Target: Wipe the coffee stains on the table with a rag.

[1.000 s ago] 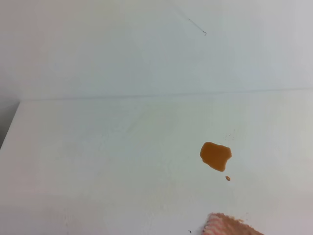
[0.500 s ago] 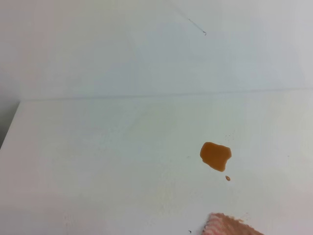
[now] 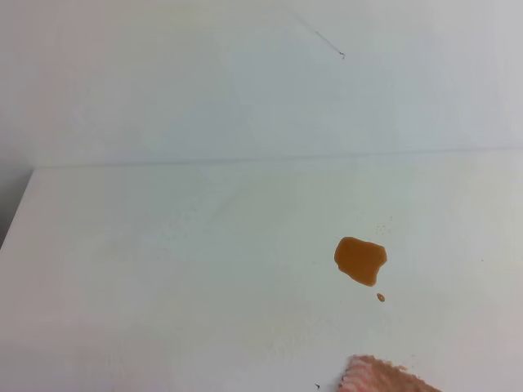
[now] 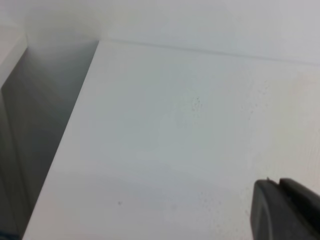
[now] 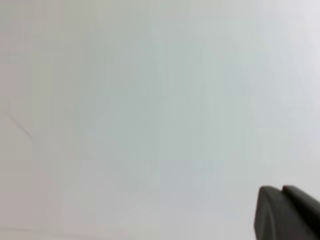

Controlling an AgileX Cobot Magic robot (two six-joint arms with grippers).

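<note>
Nothing was seen to change over the last second: the stain (image 3: 359, 260) lay where it had been, right of centre on the white bench (image 3: 163, 269), with one tiny droplet (image 3: 381, 297) just near of it. The rag (image 3: 384, 376) was left in the same spot at the near edge of the high view, only its pink-and-white top in frame, near the droplet but apart from it. From this it was judged that the wipe had not been started; the stain looked whole and unsmeared.

No arm was caught in the high view. The left jaws (image 4: 287, 210) were glimpsed as dark tips in the near right corner of the left wrist view, pressed together with nothing between them, over bare bench. The right jaws (image 5: 287, 212) were shown the same way, clenched and carrying nothing, against a plain pale surface.

Little else was noted: a small black speck (image 3: 317, 386) just left of the rag, a thin dark mark (image 3: 341, 55) high on the far wall (image 3: 163, 82), and the bench's left edge with a dim gap beyond it. Nothing was seen lying between rag and stain, so the path was judged clear; the rag would first have to be picked up.
</note>
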